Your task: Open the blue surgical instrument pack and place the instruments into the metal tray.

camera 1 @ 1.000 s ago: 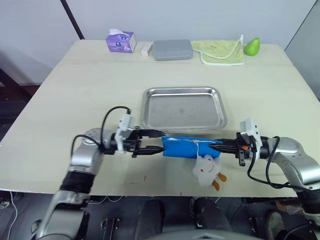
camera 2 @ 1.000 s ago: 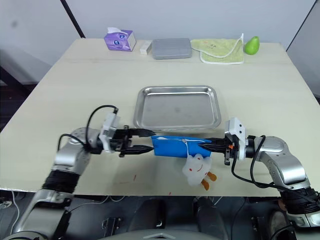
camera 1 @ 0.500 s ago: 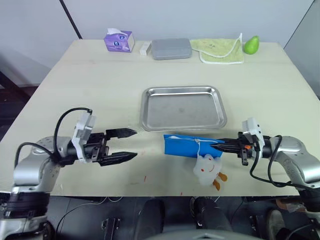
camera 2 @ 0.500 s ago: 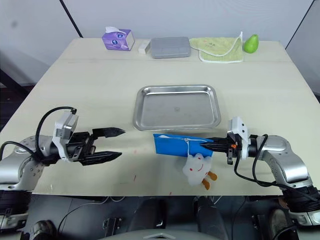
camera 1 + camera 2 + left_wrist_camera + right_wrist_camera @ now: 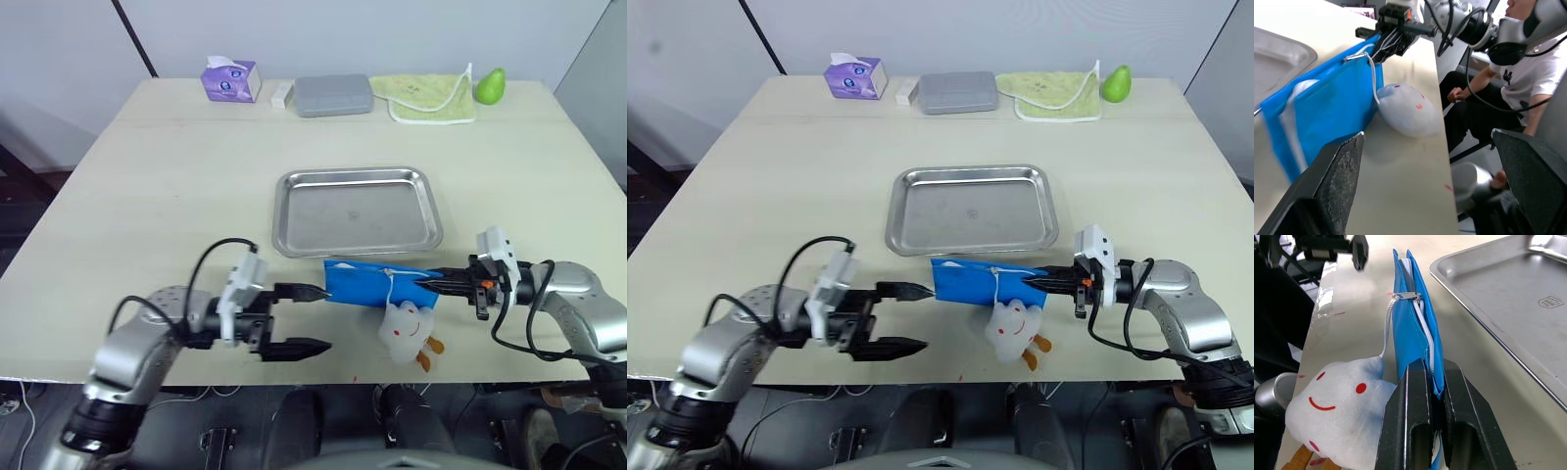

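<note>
**Blue pack pinched at one end, left gripper spread beside the other**

The pale wooden table (image 5: 147,186) carries everything. Near its middle sits the metal tray (image 5: 358,211), bare inside, its long near rim running just behind the blue surgical instrument pack (image 5: 377,284). The pack stands on edge near the table's front edge, zipper uppermost, with a white cloud-shaped plush charm (image 5: 405,329) hanging from the zipper pull by a white cord and resting on the table in front of it.

The right gripper (image 5: 1430,377) reaches in level from the robot's right, forearm low over the table, its two black fingers pressed together on the pack's right end, pinching the fabric by the zipper. The left gripper (image 5: 306,319) lies on the pack's other side, fingers spread wide and pointing toward it: the far fingertip is just beside the pack's left end, the near one well forward by the table's front edge. Nothing is between them.

Broad open tabletop lies to the left of the tray. Along the far edge stand a purple tissue box (image 5: 233,79), a grey rectangular box (image 5: 334,94), a green cloth (image 5: 431,99) and a green pear (image 5: 491,86).
</note>
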Tool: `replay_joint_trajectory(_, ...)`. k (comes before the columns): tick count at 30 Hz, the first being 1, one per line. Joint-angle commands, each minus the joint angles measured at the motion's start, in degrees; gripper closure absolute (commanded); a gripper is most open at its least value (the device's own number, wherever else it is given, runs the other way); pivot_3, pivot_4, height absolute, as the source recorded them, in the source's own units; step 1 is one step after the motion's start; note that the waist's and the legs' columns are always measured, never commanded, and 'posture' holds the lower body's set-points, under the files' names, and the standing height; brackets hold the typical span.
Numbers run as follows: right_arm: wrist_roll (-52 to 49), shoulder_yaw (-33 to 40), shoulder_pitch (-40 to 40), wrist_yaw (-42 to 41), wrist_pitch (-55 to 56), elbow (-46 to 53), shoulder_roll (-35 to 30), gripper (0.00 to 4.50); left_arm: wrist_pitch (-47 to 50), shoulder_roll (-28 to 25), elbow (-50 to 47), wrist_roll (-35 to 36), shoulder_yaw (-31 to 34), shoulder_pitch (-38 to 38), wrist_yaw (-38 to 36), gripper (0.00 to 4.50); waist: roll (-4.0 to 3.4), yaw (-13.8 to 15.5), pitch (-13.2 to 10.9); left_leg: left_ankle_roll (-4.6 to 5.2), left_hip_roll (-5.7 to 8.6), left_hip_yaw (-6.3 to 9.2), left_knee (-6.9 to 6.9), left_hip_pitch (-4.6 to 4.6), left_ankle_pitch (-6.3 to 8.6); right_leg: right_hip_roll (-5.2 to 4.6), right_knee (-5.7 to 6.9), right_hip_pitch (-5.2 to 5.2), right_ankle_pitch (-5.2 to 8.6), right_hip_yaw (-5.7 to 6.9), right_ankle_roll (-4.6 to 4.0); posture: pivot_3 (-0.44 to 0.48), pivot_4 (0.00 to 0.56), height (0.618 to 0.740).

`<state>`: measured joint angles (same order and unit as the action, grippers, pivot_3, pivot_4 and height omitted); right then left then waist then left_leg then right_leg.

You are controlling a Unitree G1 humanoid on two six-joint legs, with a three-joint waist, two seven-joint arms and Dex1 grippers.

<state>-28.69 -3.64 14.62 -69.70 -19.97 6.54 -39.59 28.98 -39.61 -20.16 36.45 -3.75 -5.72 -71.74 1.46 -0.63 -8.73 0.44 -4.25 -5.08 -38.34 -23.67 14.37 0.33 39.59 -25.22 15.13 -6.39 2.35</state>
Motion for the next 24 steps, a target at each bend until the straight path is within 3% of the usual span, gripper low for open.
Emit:
replay_joint_trajectory(1,0.81,0.24,0.28,0.03,-0.54,0.89,-1.07,4.5,-0.26,1.03,-1.4,-2.22,-3.27,-2.09,1.82,0.08,0.0,-0.02,0.0,0.02,0.01,0.0,0.0,0.01,0.01,0.03,0.05,-0.04,-0.01,-0.09,0.01,0.0,0.15,0.74)
replay_joint_trajectory(15,0.11,0.34,-0.28,1.9,-2.55,3.32,-0.43,4.5,-1.51,8.06,6.86,-10.69,-14.21,-8.96,4.72,0.08,0.04,-0.2,0.0,0.35,0.07,0.23,-0.03,0.14,0.23,0.66,0.23,-0.32,-0.08,-1.15,0.07,0.0,0.15,0.74)
replay_joint_trajectory(24,-0.24,0.1,-0.41,2.69,-3.74,4.65,-0.25,4.5,3.53,10.57,3.83,-10.76,-17.25,-11.21,7.73,0.08,0.02,-0.31,0.0,0.35,0.09,0.47,-0.06,0.04,0.23,0.68,0.24,-0.31,-0.08,-1.04,0.06,0.0,0.15,0.74)
